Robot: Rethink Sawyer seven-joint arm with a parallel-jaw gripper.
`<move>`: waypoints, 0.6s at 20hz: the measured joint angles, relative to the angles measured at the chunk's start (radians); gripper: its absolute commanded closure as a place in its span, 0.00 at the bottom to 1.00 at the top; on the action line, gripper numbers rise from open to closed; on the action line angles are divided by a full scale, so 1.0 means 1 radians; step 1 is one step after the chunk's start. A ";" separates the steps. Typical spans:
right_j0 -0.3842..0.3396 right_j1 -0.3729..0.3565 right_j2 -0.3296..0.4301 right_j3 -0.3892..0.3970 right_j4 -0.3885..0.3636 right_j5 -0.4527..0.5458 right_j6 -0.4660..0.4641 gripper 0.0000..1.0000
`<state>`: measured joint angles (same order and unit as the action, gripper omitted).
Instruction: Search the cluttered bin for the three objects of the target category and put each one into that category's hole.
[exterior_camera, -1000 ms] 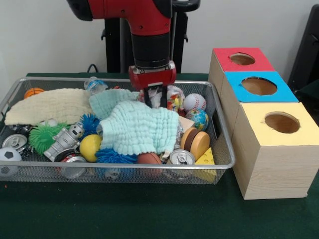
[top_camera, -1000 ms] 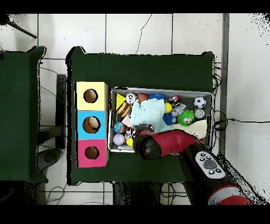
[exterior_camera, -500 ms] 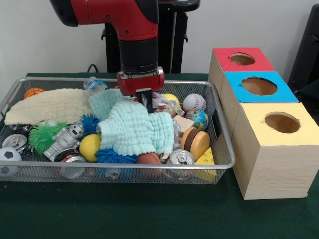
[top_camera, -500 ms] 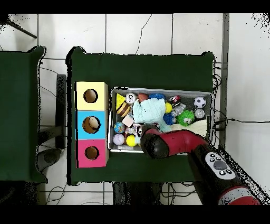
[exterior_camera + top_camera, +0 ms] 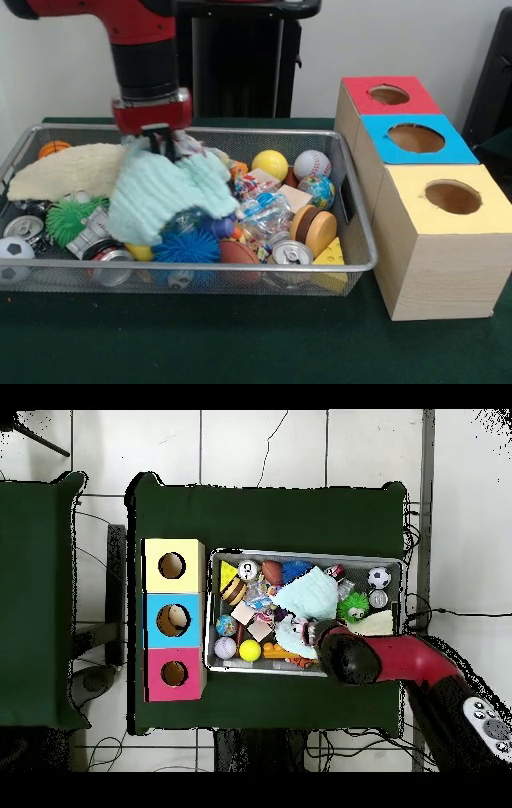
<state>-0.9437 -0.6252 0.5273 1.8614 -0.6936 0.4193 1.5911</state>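
Note:
My gripper [image 5: 157,142] hangs over the left half of the wire bin [image 5: 240,267] and is shut on a mint green cloth [image 5: 160,192], which droops from it. Seen from overhead, the cloth [image 5: 308,592] spreads out beside the red arm [image 5: 385,664]. Where the cloth lay earlier, a yellow ball [image 5: 274,164], a wooden block [image 5: 293,198] and a crinkled plastic bag [image 5: 260,210] show. A baseball [image 5: 312,164] and a globe ball [image 5: 322,192] sit at the bin's right end.
Three wooden boxes with holes stand right of the bin: red [image 5: 389,95], blue [image 5: 416,138], yellow [image 5: 453,197]. A cream cloth [image 5: 68,170], a green spiky ball [image 5: 68,220], a blue spiky ball [image 5: 186,248], cans [image 5: 292,254] and a cheese wedge [image 5: 330,256] crowd the bin.
The gripper moved left across the bin in the front view, dragging the mint green cloth along. The yellow ball, block and plastic bag came into sight.

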 measured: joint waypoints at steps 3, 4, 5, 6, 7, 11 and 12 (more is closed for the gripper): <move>-0.066 -0.033 0.032 -0.005 -0.007 0.092 -0.085 1.00; -0.075 -0.038 0.035 -0.008 -0.011 0.105 -0.102 1.00; -0.101 -0.049 0.045 -0.022 -0.029 0.140 -0.162 1.00; -0.106 -0.051 0.046 -0.029 -0.038 0.146 -0.182 1.00; -0.108 -0.051 0.046 -0.032 -0.042 0.147 -0.191 1.00; -0.107 -0.046 0.050 -0.059 -0.114 0.143 -0.246 0.00; -0.106 -0.046 0.050 -0.059 -0.120 0.141 -0.246 0.00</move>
<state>-1.0499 -0.6710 0.5778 1.8019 -0.8132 0.5605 1.3450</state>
